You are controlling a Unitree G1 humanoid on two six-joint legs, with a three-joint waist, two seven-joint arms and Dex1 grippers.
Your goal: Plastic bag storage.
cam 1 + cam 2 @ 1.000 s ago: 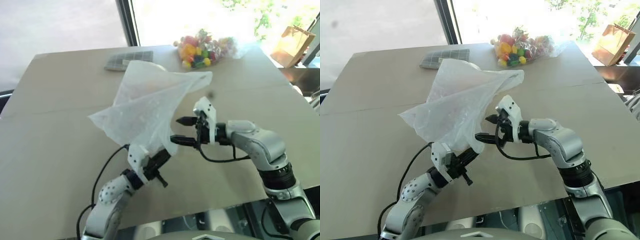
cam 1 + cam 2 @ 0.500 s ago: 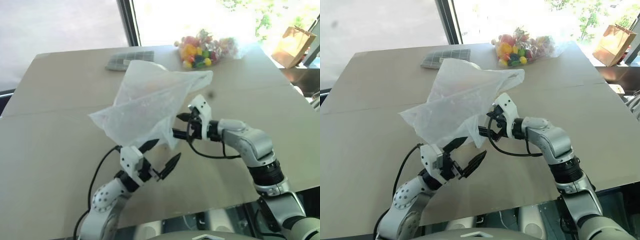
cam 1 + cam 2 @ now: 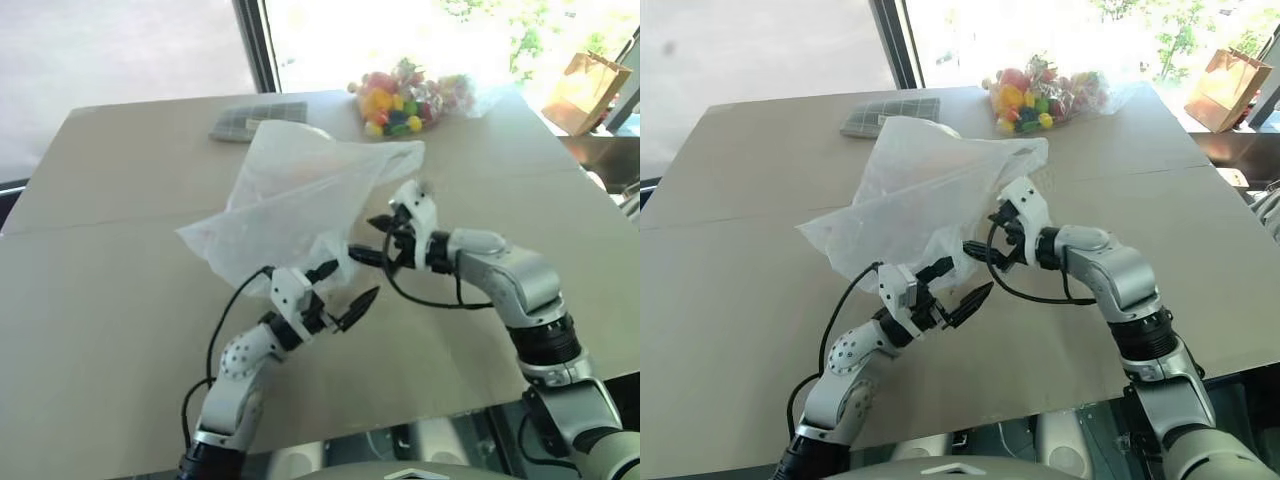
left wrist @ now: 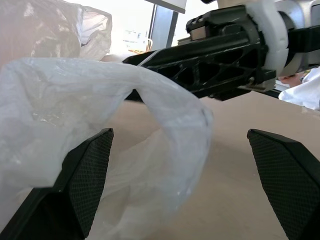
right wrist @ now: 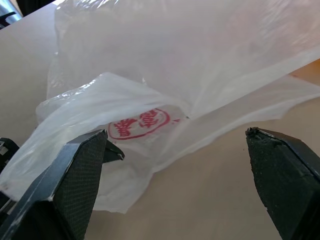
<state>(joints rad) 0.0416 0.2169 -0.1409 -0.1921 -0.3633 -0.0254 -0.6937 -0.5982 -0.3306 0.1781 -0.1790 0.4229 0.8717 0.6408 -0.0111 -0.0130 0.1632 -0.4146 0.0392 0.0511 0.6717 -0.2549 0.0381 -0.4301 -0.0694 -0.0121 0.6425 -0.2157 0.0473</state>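
Left hand (image 3: 343, 286): fingers spread wide, holding nothing, set at the near lower edge of the bag (image 3: 290, 205). In the left wrist view a loose fold of film droops between the two fingers without being pinched. Judged: positioned to close on that edge.

Right hand (image 3: 374, 238): fingers likewise wide apart, empty, pointing in at the bag's near right edge from the opposite side. One finger lies against or just under the film; which, cannot be told. The right wrist view looks along the fingers onto a crumpled fold bearing red printed lettering.

Bag: stands puffed and crumpled on the desk (image 3: 110, 300), about mid-desk, not folded or compacted. Neither hand grips it; it rests on its own. Judged: storage is at an early stage, the two hands facing each other at the near edge so as to gather or flatten the film between them.

Other items: a clear bag of coloured balls (image 3: 405, 97) and a flat grey pad (image 3: 256, 120) at the far edge of the desk, well apart from the work.

Risk, judged: thin film may slip from a shallow pinch.
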